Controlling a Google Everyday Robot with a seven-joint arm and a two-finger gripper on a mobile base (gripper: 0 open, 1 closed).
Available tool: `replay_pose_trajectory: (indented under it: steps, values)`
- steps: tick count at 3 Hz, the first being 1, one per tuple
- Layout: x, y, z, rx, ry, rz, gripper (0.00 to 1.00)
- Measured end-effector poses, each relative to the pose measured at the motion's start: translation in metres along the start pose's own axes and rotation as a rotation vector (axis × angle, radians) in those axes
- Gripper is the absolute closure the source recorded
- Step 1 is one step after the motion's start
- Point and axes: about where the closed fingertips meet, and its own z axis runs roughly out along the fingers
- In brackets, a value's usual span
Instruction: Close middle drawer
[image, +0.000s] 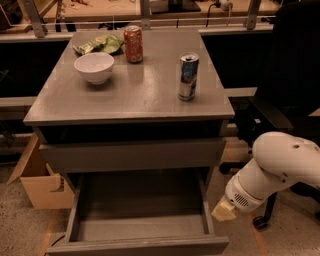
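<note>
The middle drawer (135, 246) is pulled far out at the bottom of the grey cabinet. It is a wide, deep grey box with thin side walls and a slim plain front, and it looks empty inside. My gripper (223, 211), cream-coloured at the end of the white arm (280, 162), hangs just outside the drawer's right side wall, near its front right corner and a little above the front edge. It holds nothing that I can see.
Above the open drawer is a grey drawer with a taller front panel (132, 155), nearly shut. On the cabinet top stand a white bowl (94, 67), a red can (133, 44), a silver-blue can (188, 76) and a green bag (100, 44). A cardboard box (42, 185) is on the left, a black chair (280, 100) on the right.
</note>
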Motion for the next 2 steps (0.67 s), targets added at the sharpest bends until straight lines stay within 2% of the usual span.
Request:
replay_pose_trajectory:
  steps: [1, 2]
  values:
    - [0.0, 0.001, 0.0, 0.001, 0.001, -0.001, 1.0]
    - [0.011, 0.009, 0.031, 0.004, 0.05, 0.019, 1.0]
